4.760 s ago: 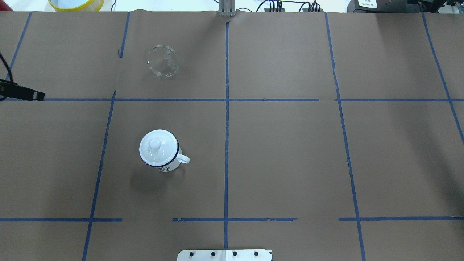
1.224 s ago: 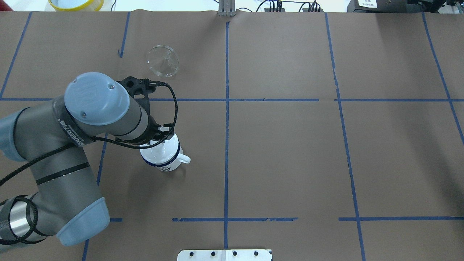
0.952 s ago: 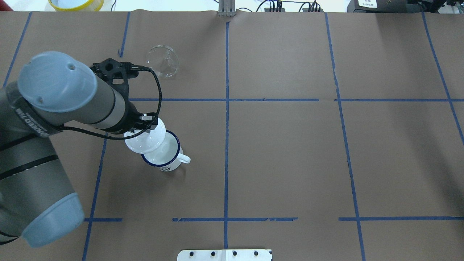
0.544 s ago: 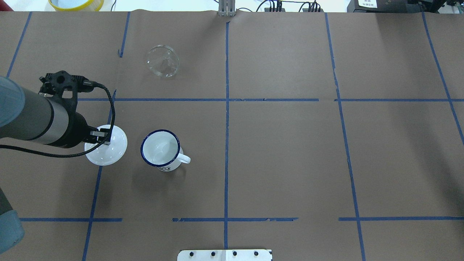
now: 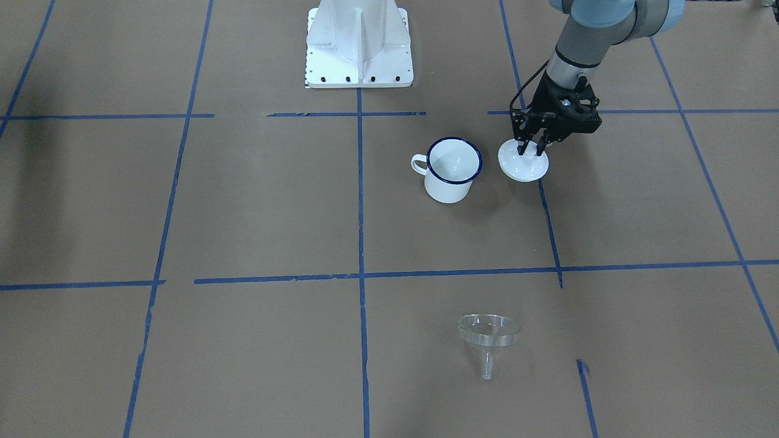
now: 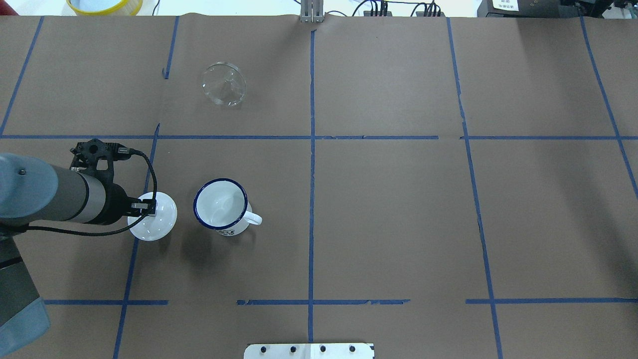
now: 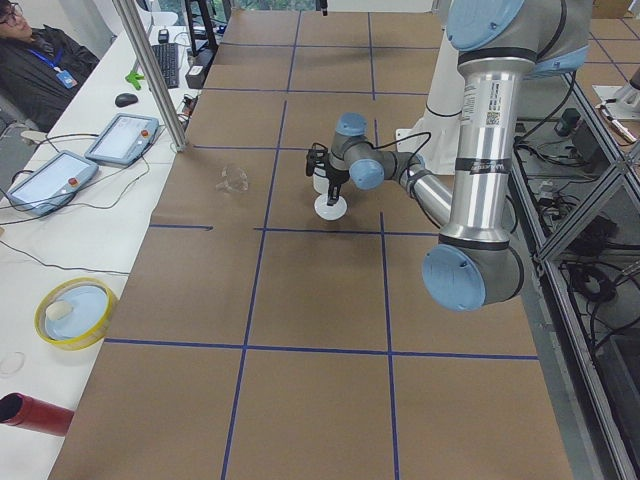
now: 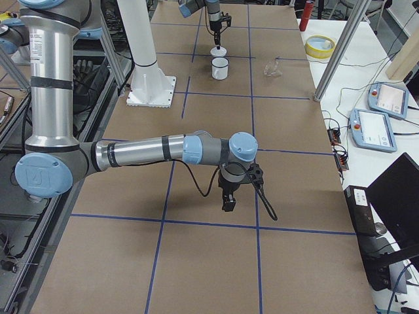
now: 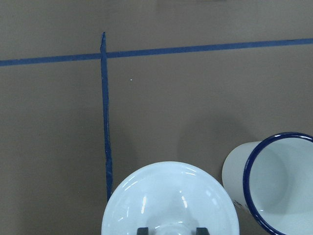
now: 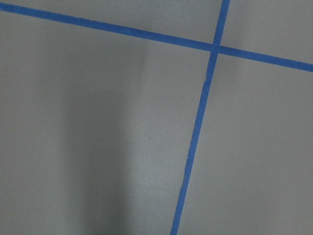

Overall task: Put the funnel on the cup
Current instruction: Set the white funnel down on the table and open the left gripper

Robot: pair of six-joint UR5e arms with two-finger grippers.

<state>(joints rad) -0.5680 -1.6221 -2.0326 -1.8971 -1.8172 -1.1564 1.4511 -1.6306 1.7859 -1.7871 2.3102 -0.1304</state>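
The clear funnel (image 6: pixel 224 84) stands upright at the far left part of the table, also in the front view (image 5: pixel 489 331). The white cup (image 6: pixel 221 207) with the dark blue rim stands open and upright (image 5: pixel 453 170). My left gripper (image 6: pixel 149 207) is shut on the knob of a round white lid (image 6: pixel 152 224), held low just left of the cup (image 5: pixel 523 163). The left wrist view shows lid (image 9: pixel 170 200) and cup (image 9: pixel 274 181) side by side, apart. My right gripper (image 8: pixel 227 206) hangs over bare table far from them; I cannot tell its state.
The robot's white base plate (image 6: pixel 309 350) sits at the near table edge. A yellow-rimmed bowl (image 6: pixel 104 5) and tablets (image 7: pixel 122 138) lie beyond the far edge. Blue tape lines (image 6: pixel 311 149) cross the brown table cover.
My left arm came in, took the lid off the cup, carried it left and lowered it beside the cup. The funnel and cup have not moved.
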